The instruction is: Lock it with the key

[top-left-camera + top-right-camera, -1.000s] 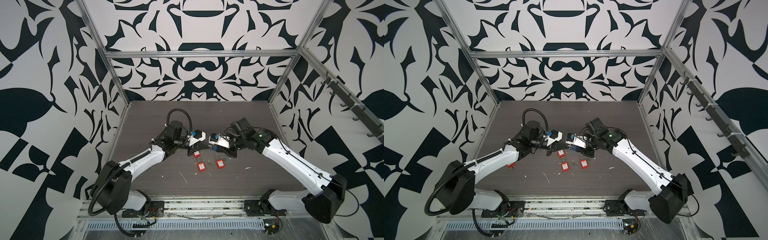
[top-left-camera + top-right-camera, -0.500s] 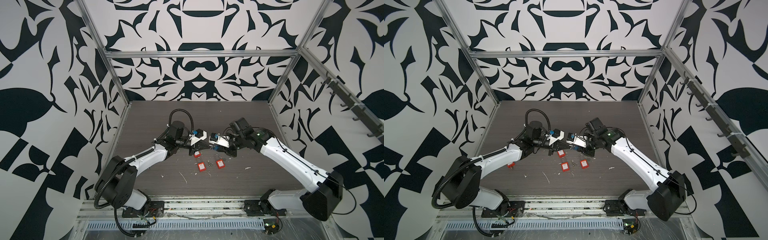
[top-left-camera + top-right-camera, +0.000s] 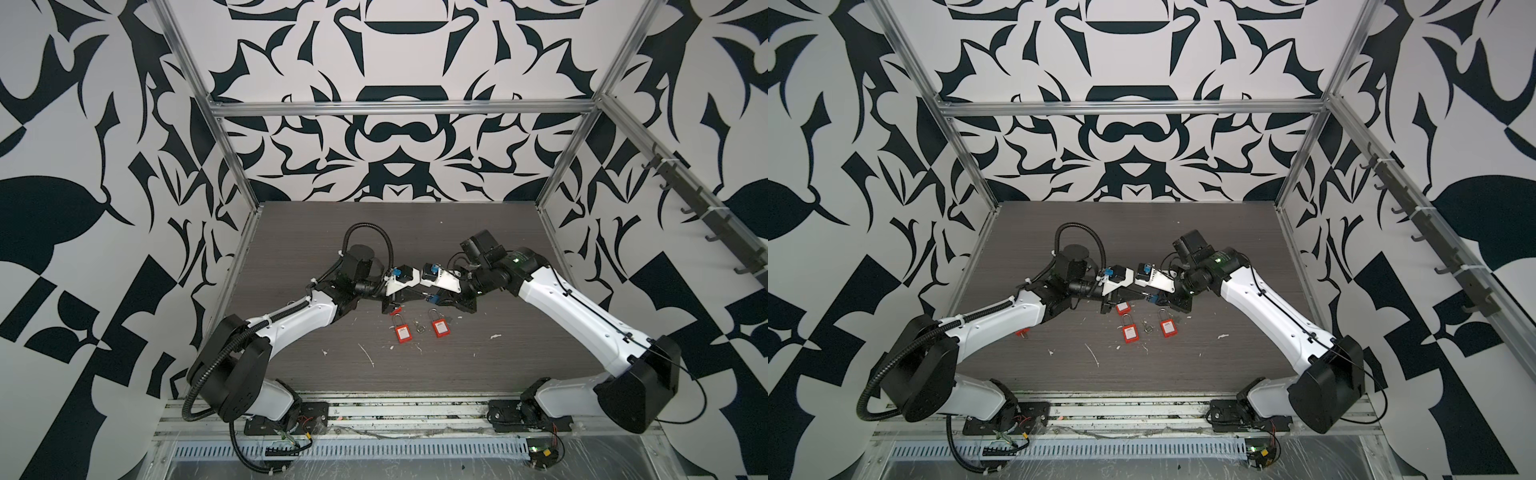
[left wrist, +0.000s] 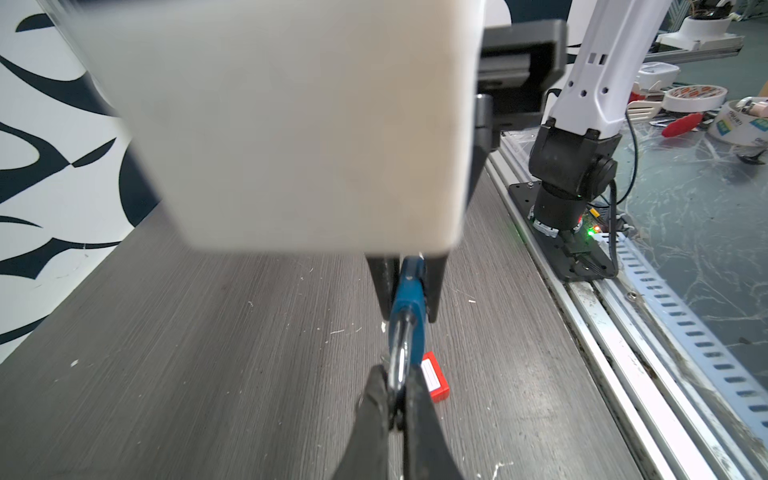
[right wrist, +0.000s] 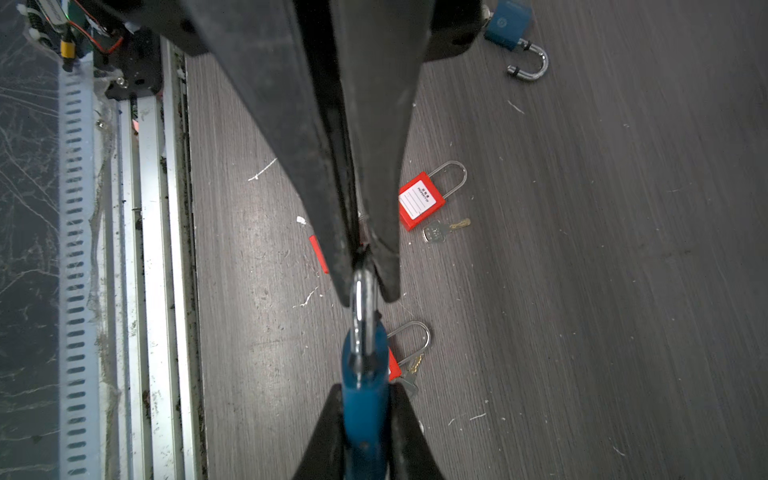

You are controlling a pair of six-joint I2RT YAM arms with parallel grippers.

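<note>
The blue padlock (image 5: 362,370), plastic-bodied with a silver metal shackle (image 5: 364,299), is held off the surface between both tools. The left tool (image 4: 397,382) is pinched tight on the curve of the shackle. The right tool (image 5: 365,395) is clamped narrowly around the blue body. A small silver-and-brass key (image 5: 441,230) lies loose on the surface, apart from either tool and just beside a red plastic padlock with a white label (image 5: 419,199).

The dark grey wood-grain surface (image 3: 498,353) is flecked with white scraps. Black-and-white patterned walls (image 3: 395,137) on an aluminium frame close it in on three sides, and a metal rail runs along the front edge.

The held padlock's keyhole is hidden, and I cannot tell whether its shackle is latched. In both top views the tools cover most of it. A blurred white housing (image 4: 291,124) blocks much of the left wrist view. A second blue padlock (image 5: 508,25), its shackle open, is cut off at the edge of the right wrist view.
</note>
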